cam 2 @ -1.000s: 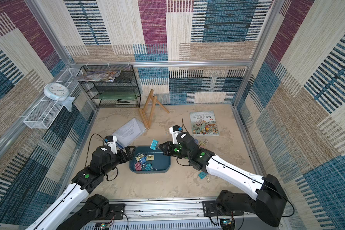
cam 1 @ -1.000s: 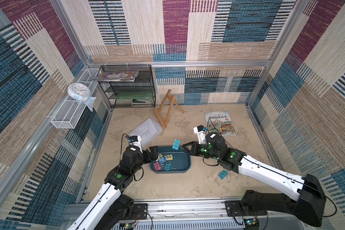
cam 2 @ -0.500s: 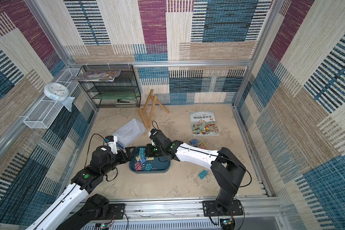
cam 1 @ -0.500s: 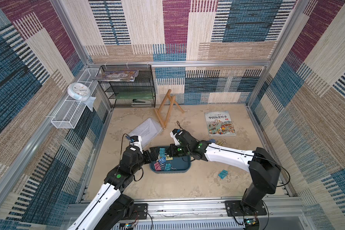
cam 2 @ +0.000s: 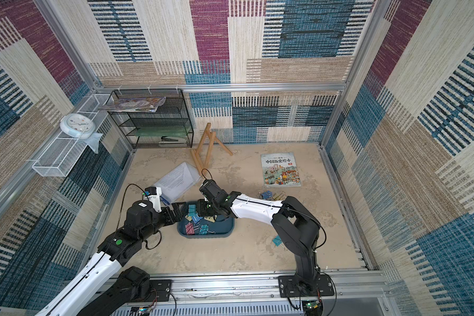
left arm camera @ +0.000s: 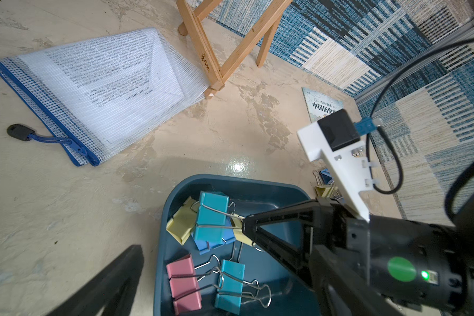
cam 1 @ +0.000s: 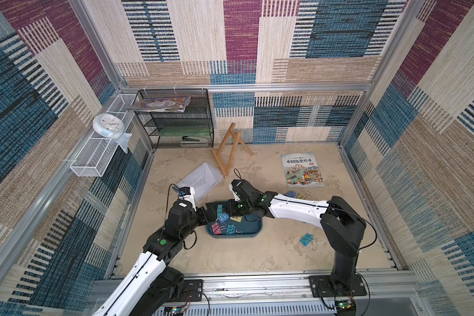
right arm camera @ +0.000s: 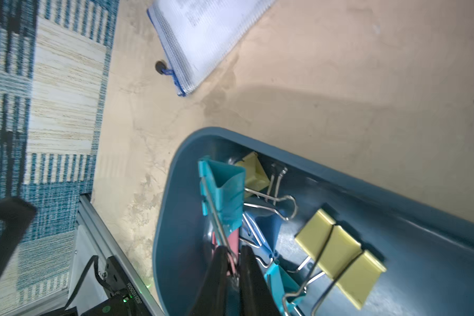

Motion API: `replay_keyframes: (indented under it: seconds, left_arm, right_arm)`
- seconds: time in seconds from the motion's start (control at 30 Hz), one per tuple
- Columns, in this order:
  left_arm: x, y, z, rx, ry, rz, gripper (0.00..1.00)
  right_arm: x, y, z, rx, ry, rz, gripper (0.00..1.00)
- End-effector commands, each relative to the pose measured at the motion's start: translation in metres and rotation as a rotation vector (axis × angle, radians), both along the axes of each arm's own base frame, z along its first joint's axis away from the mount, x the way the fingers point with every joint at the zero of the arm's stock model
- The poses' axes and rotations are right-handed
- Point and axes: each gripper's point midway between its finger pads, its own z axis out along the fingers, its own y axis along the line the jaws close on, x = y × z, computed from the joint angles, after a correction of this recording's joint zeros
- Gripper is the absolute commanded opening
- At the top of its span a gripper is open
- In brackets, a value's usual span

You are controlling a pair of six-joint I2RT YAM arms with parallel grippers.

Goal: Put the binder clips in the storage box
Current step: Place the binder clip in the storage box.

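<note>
R wrist view only: R gripper [right arm camera: 233, 247] jaws a slit apart, wire handle of teal clip [right arm camera: 227, 188] running into the slit; can't tell if pinched. That clip sits on other clips at the left end of the box [right arm camera: 394, 197], yellow clips [right arm camera: 340, 254] beside it. L wrist view adds a pink clip [left arm camera: 184, 284] in the box.

Top views: loose clip [cam 1: 306, 239] on bench [cam 1: 230, 260] by R elbow, clip cluster [cam 1: 292, 194] near book [cam 1: 301, 169].

R arm stretched across over the box, wrist tipped down. L arm fwd, L gripper [cam 1: 209, 214] spread wide, empty, at the box's left rim.
</note>
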Motion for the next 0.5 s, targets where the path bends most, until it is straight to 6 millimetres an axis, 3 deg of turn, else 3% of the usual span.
replay_keyframes:
  seconds: [0.0, 0.27, 0.47]
  left_arm:
    - [0.001, 0.0, -0.001, 0.005, -0.004, -0.003, 0.99]
    - [0.001, 0.0, 0.002, -0.002, -0.008, -0.001, 0.99]
    - [0.003, -0.002, 0.004, -0.009, -0.012, -0.004, 0.99]
  right_arm:
    - [-0.005, -0.012, -0.008, -0.058, 0.021, -0.011, 0.2]
    - [-0.005, -0.031, 0.036, 0.008, -0.079, -0.058, 0.41]
    - [0.002, -0.075, 0.076, -0.013, -0.201, -0.195, 0.45]
